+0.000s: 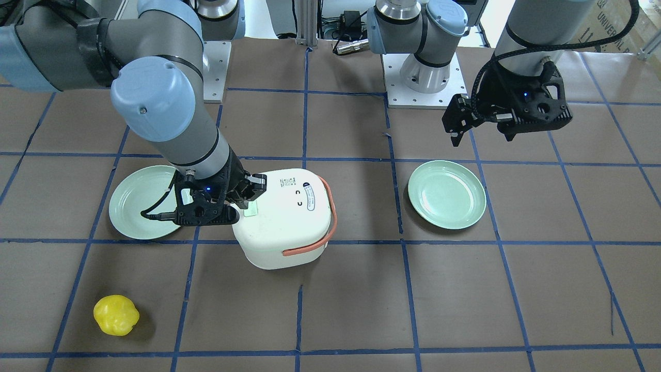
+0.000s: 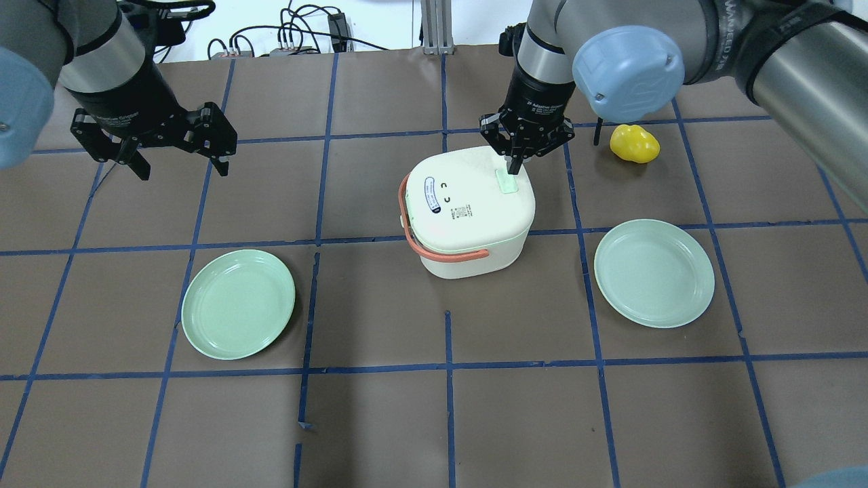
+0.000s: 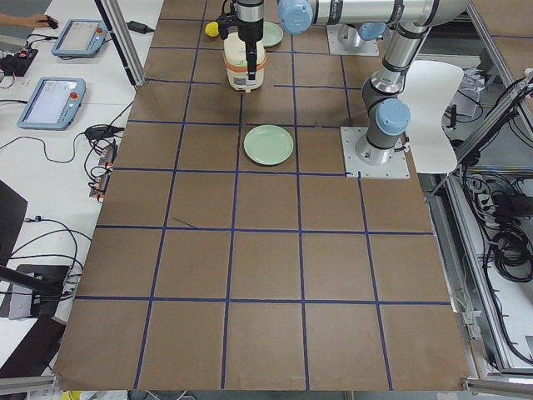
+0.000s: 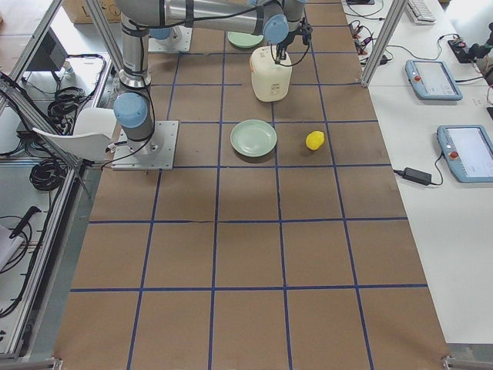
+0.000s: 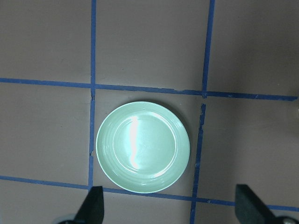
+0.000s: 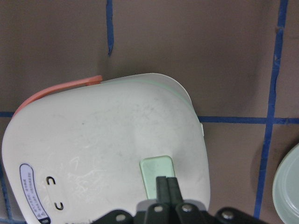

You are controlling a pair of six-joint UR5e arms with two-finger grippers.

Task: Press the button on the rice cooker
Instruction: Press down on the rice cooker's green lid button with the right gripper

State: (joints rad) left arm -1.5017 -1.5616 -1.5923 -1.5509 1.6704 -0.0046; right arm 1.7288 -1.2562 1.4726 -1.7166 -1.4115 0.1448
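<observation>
The white rice cooker (image 2: 468, 210) with an orange handle stands mid-table; it also shows in the front view (image 1: 289, 227). Its pale green button (image 2: 507, 181) sits on the lid's edge nearest the right arm. My right gripper (image 2: 515, 165) is shut, and its joined fingertips (image 6: 167, 183) rest on the button (image 6: 154, 170). In the front view the right gripper (image 1: 247, 199) stands over the button (image 1: 251, 211). My left gripper (image 2: 183, 169) is open and empty, hovering above the table far to the left, over a green plate (image 5: 143, 147).
Two pale green plates lie on the table, one on the left (image 2: 239, 303) and one on the right (image 2: 654, 272). A yellow pepper-like object (image 2: 634, 144) lies beyond the right arm. Blue tape lines grid the brown table.
</observation>
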